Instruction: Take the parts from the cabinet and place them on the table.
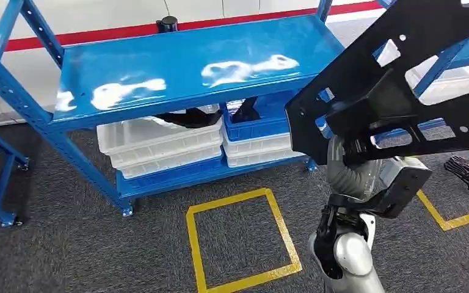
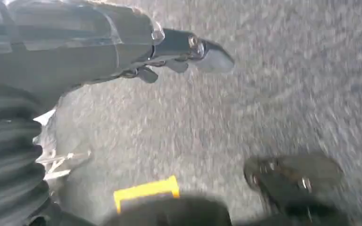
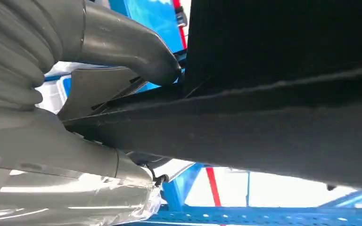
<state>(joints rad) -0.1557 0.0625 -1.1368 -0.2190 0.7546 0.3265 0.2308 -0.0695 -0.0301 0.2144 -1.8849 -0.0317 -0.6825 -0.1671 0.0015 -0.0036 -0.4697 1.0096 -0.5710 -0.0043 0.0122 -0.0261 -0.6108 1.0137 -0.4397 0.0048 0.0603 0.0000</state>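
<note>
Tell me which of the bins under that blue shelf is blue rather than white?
One blue bin, at the right end of the lower shelf, stacked on white bins. The bins to its left are white, except the bottom one, which is also blue.

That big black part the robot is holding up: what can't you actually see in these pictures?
- Black part: head view, cut off by the top and right edges.
- Right hand: fingers hidden behind the part.
- Left hand: left wrist view blurred.
- White bins: contents hidden under the blue shelf.
</note>
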